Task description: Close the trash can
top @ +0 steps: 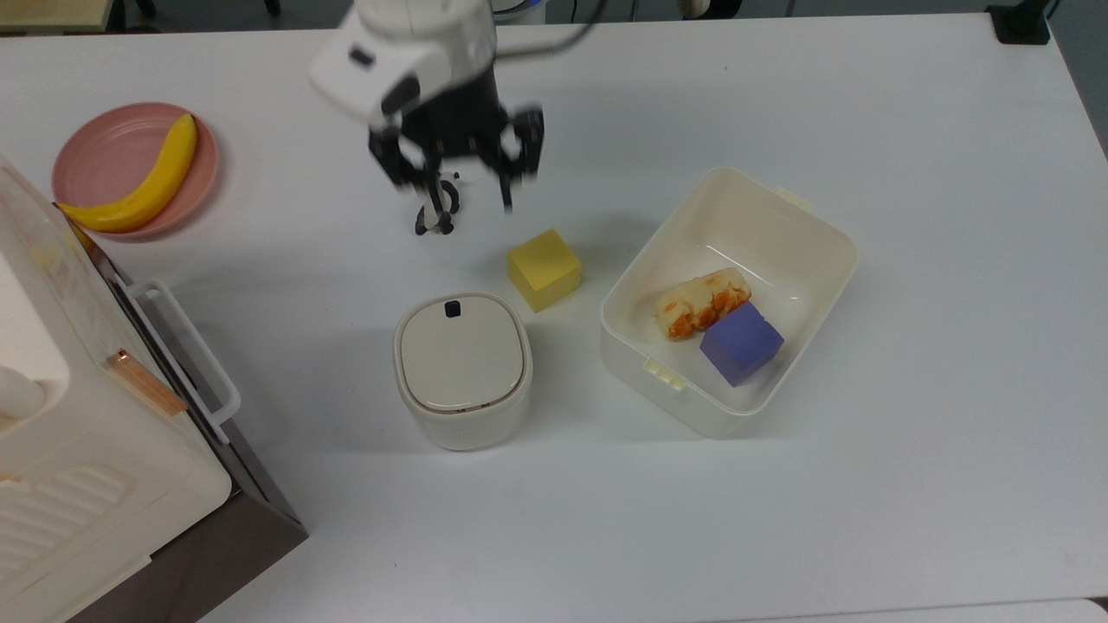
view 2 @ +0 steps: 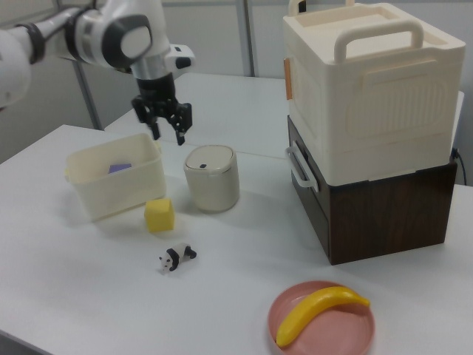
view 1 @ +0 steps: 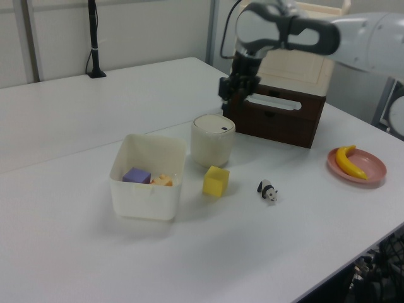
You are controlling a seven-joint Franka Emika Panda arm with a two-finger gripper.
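Your tool (top: 463,195) is hanging in the air with its fingers spread and nothing between them — well apart from the trash can (top: 462,370). That can is sitting on the tabletop (top: 779,519) with its lid down flat, just beside the yellow cube (top: 544,269).

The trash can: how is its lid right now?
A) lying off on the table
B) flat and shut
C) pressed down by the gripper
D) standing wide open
B: the lid of the trash can lies flat on its rim, black button on top, while the gripper hangs open above the table, well clear of it.
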